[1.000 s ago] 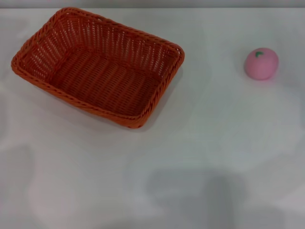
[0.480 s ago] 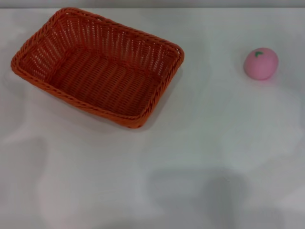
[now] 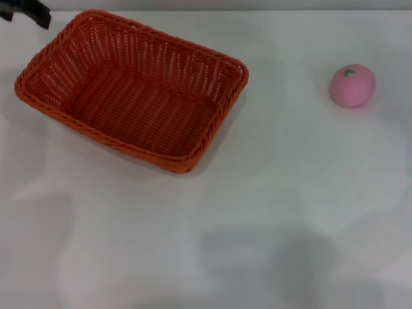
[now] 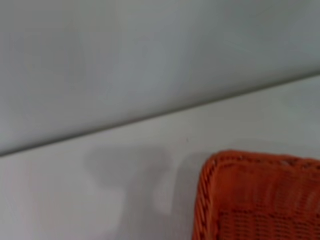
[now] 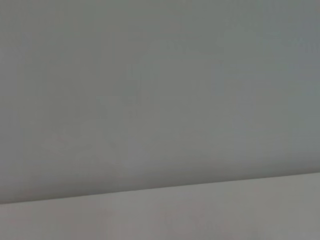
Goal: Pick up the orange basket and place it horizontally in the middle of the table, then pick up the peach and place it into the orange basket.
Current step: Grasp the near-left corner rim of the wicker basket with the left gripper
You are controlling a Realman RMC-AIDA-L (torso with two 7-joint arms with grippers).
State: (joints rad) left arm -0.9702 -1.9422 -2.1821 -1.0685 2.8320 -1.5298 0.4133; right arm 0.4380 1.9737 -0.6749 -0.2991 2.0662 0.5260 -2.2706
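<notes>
text: none readable | labels: none | numbers: none

Light is bright and even, with no glare on the table (image 3: 290, 193). A broad soft grey shadow lies at 6 o'clock in the head view, and fainter patches mottle the 9 o'clock side. The orange basket (image 3: 132, 90) casts a thin shade along its 5 o'clock edge; the peach (image 3: 353, 85) a pale one beneath. Both wrist views are soft and unfocused; a blurred shadow falls at 7 o'clock in the left one.

Skewed orange basket (image 3: 132, 90), peach (image 3: 353, 85) well apart
</notes>
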